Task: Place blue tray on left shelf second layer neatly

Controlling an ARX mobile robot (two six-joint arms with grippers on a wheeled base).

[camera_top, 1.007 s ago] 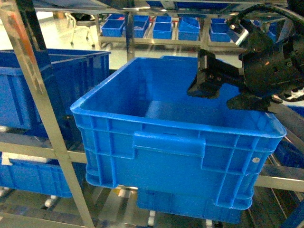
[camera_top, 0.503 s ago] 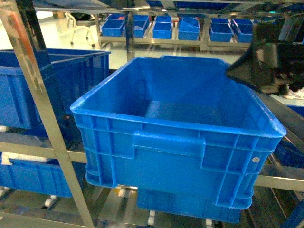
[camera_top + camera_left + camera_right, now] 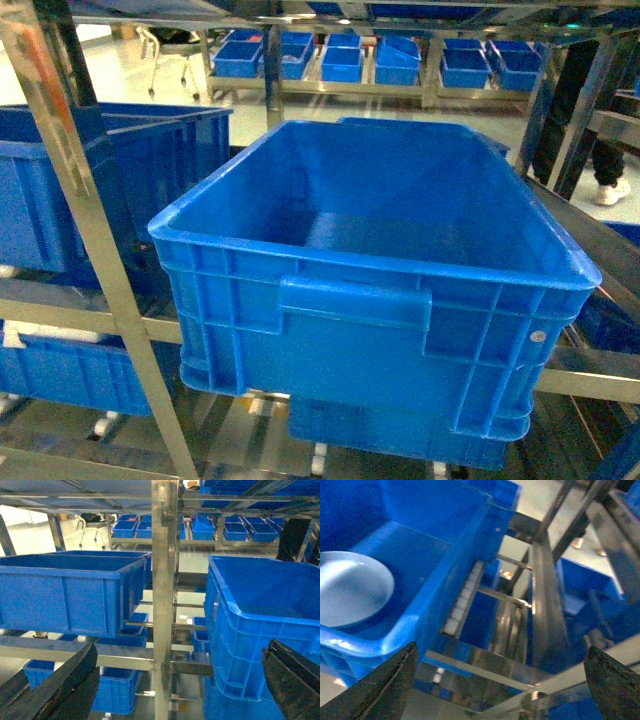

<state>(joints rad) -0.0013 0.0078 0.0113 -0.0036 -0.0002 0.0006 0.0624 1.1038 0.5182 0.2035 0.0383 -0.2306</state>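
Your right end effector hangs with its fingers spread wide and nothing between them, off the right side of the big blue crate, looking down past the crate's wall at the roller rail and shelf bars. Your left end effector is spread just as wide and also empty, facing the steel upright that separates the left bay from the crate's bay. Neither one shows in the head view.

The white tray lies flat on the floor of the crate, near a corner, and nothing is touching it. From the head view you cannot see it at all; the crate's front wall hides it.

Your main risk is the reach in. The crate walls are tall and the tray is shallow and glossy, so a finger coming down steeply may skate over the rim or push the tray into the corner rather than get under its edge. Watch the right wrist, too: it sits close to the shelf bars, and a careless swing could strike them or the crate rim.

On the left bay, another blue crate already fills a layer, so check that the target level has room before you carry the tray across the upright.
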